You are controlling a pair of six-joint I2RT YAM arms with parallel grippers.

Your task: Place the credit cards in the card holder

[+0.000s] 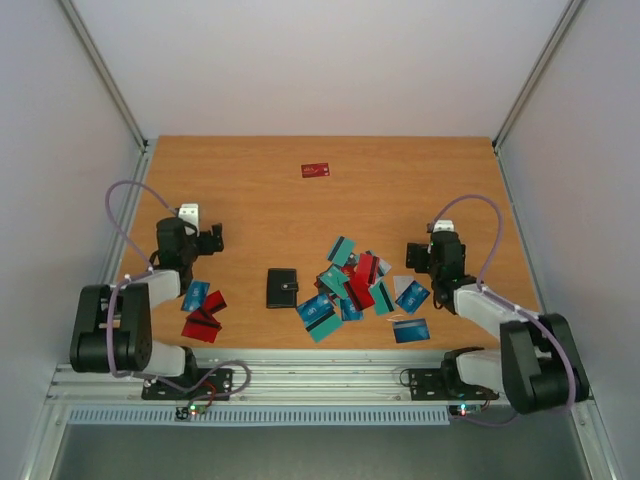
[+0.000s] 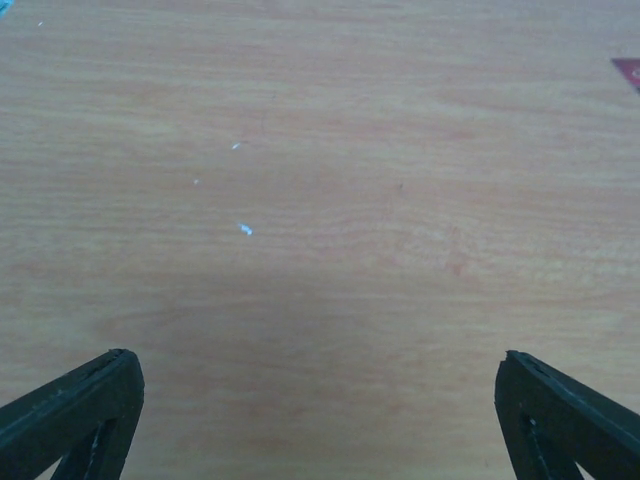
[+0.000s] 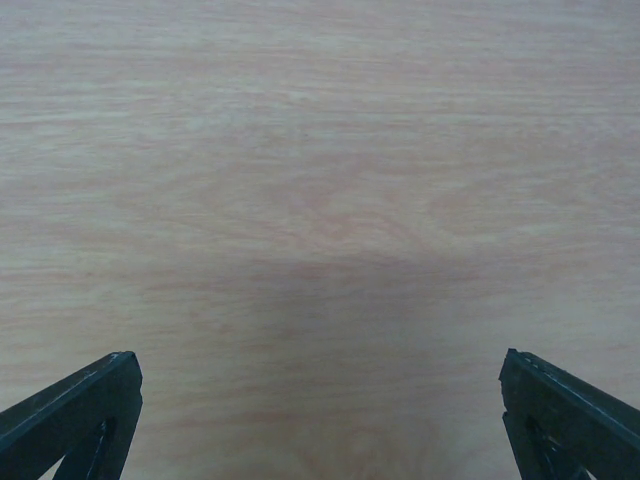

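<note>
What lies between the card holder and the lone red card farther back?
Nothing: the top view shows only bare table between the card holder and the lone red card.

On the surface (image 1: 250, 190) the card holder (image 1: 282, 288) lies in the middle, a pile of credit cards (image 1: 345, 290) just right of it, a few cards (image 1: 203, 312) left of it, and one card (image 1: 316, 171) far behind.

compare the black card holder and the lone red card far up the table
The card holder is black, the red card red. The card holder looks larger than the red card. The card holder sits near the front edge beside a heap of cards; the red card lies alone farther back. Both lie flat on the table.
</note>
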